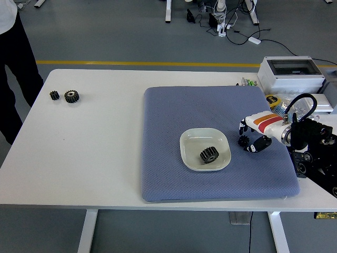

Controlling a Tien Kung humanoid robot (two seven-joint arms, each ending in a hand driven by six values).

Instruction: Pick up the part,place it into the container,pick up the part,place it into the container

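Right hand (253, 134) on the blue mat (174, 113), fingers curled round a small black gear (243, 140) just right of the white dish (205, 149); a larger gear (209, 154) lies in the dish

The right hand (251, 133) bends over a small black gear (243, 140) just right of the white dish (205, 149); whether the fingers touch or grip the gear is too small to tell. The right arm is cut off by the right edge. A person (15, 63) at the far left of the white table (95, 153) is cut off by the top and left edges. Left of the dish, two gears (65, 96) are too small to see teeth clearly.
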